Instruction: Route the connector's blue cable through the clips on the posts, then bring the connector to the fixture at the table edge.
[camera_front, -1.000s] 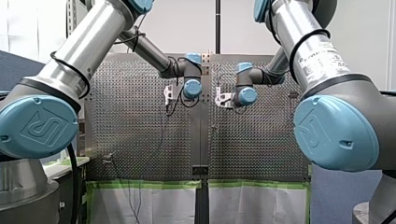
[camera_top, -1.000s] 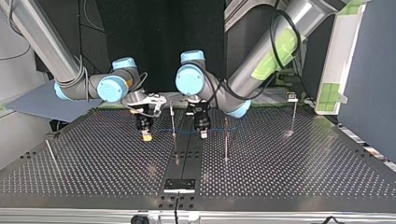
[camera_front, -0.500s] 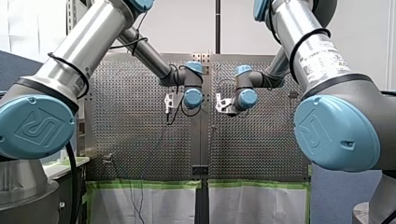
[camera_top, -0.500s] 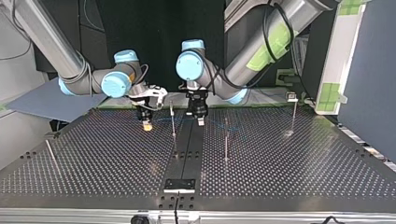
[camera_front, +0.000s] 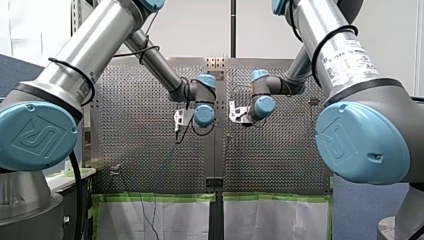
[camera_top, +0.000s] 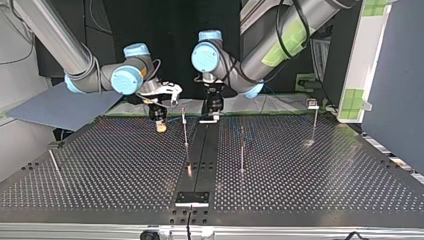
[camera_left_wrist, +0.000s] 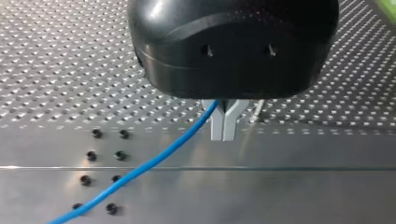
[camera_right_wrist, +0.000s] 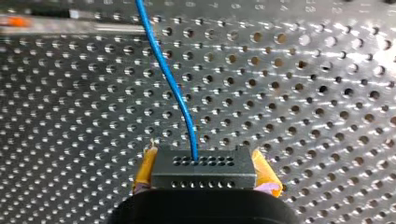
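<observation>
In the right wrist view the black connector (camera_right_wrist: 204, 170) sits between yellow pads (camera_right_wrist: 145, 169), with my right gripper (camera_right_wrist: 204, 158) shut on it. The blue cable (camera_right_wrist: 173, 86) leaves the connector and runs ahead over the perforated table. My left gripper (camera_left_wrist: 223, 135) has its metal fingers (camera_left_wrist: 217, 125) shut on the blue cable (camera_left_wrist: 154, 161), which trails off to one side. In the top view my right gripper (camera_top: 161, 127) hangs left of a thin post (camera_top: 184, 127), and my left gripper (camera_top: 210, 119) is just right of it. Both are held above the table.
Further posts stand in the top view at the middle (camera_top: 242, 150) and at the right (camera_top: 315, 122), and a leaning one at the left (camera_top: 54, 162). A small black fixture (camera_top: 192, 198) sits at the near table edge, on the dark centre strip (camera_top: 200, 155).
Both grippers have drawn back toward the far side of the top view, keeping hold of connector and cable. In the front view my left gripper has moved nearer.
</observation>
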